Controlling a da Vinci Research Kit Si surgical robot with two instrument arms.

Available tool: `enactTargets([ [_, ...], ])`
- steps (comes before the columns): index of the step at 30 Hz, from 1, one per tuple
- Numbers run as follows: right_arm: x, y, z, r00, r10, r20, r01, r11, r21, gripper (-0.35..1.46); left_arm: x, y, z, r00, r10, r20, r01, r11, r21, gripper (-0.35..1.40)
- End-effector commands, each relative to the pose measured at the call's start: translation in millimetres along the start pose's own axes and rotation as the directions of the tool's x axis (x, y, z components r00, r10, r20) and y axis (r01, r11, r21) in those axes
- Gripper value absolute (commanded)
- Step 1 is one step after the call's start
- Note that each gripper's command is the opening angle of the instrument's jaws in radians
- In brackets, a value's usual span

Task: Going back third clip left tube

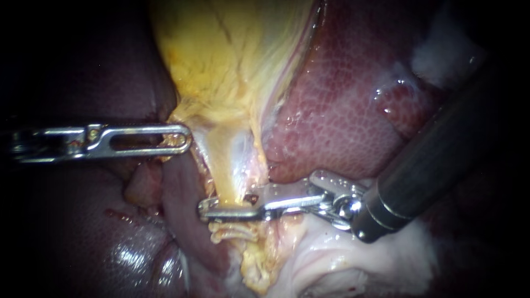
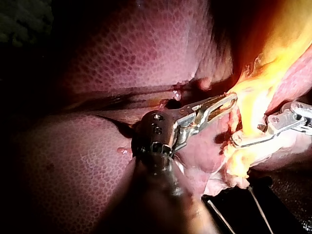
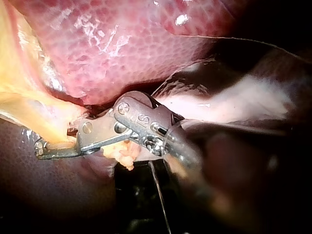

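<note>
Left instrument (image 1: 185, 139): enters level from the endoscope view's left, one slotted jaw seen flat-on, tip at the lower left edge of the gallbladder (image 1: 221, 60).
Left end effector, state: jaws lying together, closed on the yellow fringe of the gallbladder. Fringe drawn to a point toward the tip. Left wrist view agrees.
Right instrument (image 1: 227, 205): dark shaft entering from the right, wrist joint over pale tissue (image 1: 342, 259), jaws reaching leftward across the lower end of the yellow tube (image 1: 229, 176).
Right end effector, state: closed, with no open gap between the jaws visible in either wrist view. Yellow tube lies between the jaws. Contact from both sides evident, tube held.
Yellow tube: descends from the narrow end of the gallbladder, with liver (image 1: 342, 110) to its right and a pink fold (image 1: 179, 204) to its left. Whether left or right tube: cannot tell.
Clips (image 1: 234, 229): pale crosswise bands on the yellow tube, just below the lower jaw of the right instrument, close-stacked. Exact count not readable.
Liver: dark red, mottled, glistening, behind and to the right of the tube. A further lobe lies under the left instrument.
Pale tissue: whitish, beneath the right instrument's wrist joint.
</note>
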Motion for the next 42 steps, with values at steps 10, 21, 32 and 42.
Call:
enactTargets([
  [10,0.6,0.2,0.6,0.999,-0.023,-0.029,0.021,0.997,-0.072,0.23,0.0,-0.2,-0.1,1.0000,0.000,0.001,0.000,1.000,-0.002,-0.35],
  [21,2.4,0.4,-4.2,0.996,-0.077,-0.042,0.071,0.988,-0.135,0.60,0.1,-0.3,-0.2,1.0000,-0.001,0.001,0.001,1.000,-0.003,-0.35],
  [32,3.8,-2.4,-11.0,0.996,-0.088,-0.031,0.084,0.991,-0.106,0.60,0.1,-0.2,-0.3,1.0000,0.000,0.001,0.000,1.000,-0.002,-0.35],
  [42,8.9,-7.2,-16.1,0.985,-0.172,-0.030,0.168,0.981,-0.100,0.60,0.2,-0.2,0.0,1.0000,0.000,0.003,0.000,1.000,-0.004,-0.35],
])
